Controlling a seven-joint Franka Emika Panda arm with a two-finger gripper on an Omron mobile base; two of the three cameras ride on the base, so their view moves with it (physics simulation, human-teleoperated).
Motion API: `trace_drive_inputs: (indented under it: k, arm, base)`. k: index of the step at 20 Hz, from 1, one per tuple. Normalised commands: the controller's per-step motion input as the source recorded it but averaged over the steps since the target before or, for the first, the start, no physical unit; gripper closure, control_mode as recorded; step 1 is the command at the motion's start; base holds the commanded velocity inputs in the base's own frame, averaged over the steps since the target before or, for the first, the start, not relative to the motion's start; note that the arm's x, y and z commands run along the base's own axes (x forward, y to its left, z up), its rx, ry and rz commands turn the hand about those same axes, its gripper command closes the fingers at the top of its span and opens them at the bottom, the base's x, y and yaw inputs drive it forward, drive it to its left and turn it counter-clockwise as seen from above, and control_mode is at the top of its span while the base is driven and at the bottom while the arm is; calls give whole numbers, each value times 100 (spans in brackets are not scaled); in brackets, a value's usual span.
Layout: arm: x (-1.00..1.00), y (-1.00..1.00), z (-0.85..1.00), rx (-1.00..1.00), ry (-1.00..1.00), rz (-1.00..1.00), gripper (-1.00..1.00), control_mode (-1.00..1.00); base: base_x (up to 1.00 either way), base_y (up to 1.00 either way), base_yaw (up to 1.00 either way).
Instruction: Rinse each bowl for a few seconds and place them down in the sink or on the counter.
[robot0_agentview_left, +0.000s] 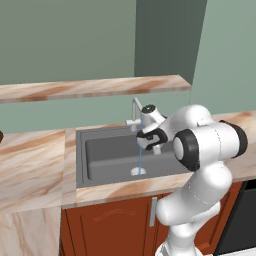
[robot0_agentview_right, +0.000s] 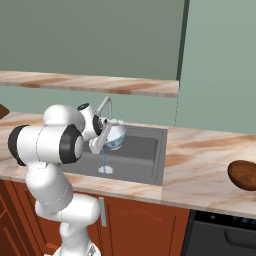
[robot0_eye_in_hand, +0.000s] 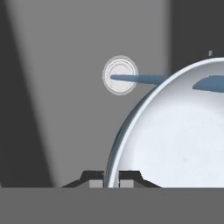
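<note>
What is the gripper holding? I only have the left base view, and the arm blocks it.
Observer: The gripper is shut on the rim of a pale bowl, seen in the hand view.
Operator: Is the bowl under the water?
Observer: In the right base view the bowl hangs just below the faucet, and a thin blue stream falls past it to the drain.
Operator: Anything further right on the counter?
Observer: A dark brown rounded object lies there.
</note>
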Motion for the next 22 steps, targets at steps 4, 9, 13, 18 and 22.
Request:
trace_drive_inputs:
  k: [4,9,13,18,22]
  arm:
    - [21,17,-16,2,0,0,100,-100]
    - [15,4,-8,3,-1,0,100,-100]
    - [29,0,-3,2,0,1,100,-100]
    - [30,-4,-1,3,0,2,100,-100]
    - [5,-20,1,9,2,0,100,-100]
  base:
    - [0,0,0]
    - [0,0,0]
    - [0,0,0]
    - [0,0,0]
    - [0,0,0]
